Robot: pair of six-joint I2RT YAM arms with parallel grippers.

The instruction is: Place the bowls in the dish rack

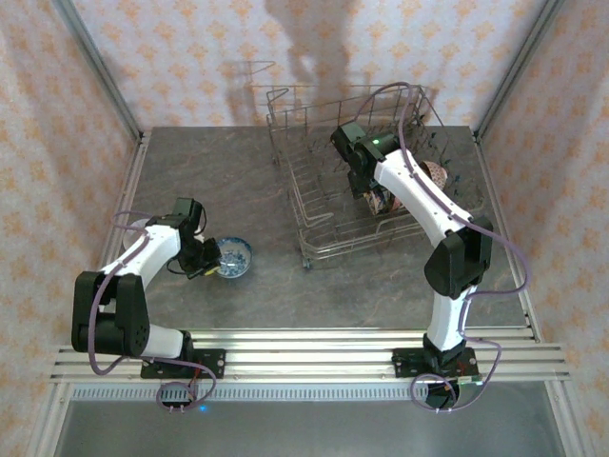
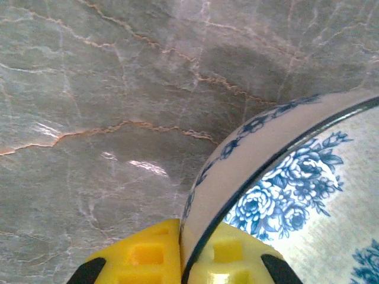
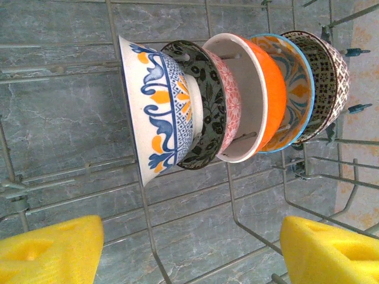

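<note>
The worktop (image 2: 106, 89) looks like smooth grey stone with pale and rust-coloured veins and a soft sheen where light catches it. The blue-and-white floral bowl (image 2: 278, 177) is glossy glazed ceramic. The dish rack (image 3: 231, 201) is thin grey metal wire with a dull finish, the patterned bowls (image 3: 237, 100) in it are shiny glazed ceramic, and the yellow pads (image 3: 53, 251) of the right claw (image 3: 189, 242) look like matt, faintly grainy plastic or foam.

Lab test cell, floral-papered panels (image 1: 38, 143) held in aluminium framing (image 1: 97, 67), marbled tabletop (image 1: 228, 181) enclosed on three sides, robot arms (image 1: 143, 255) bolted to slotted rails (image 1: 314, 347).
</note>
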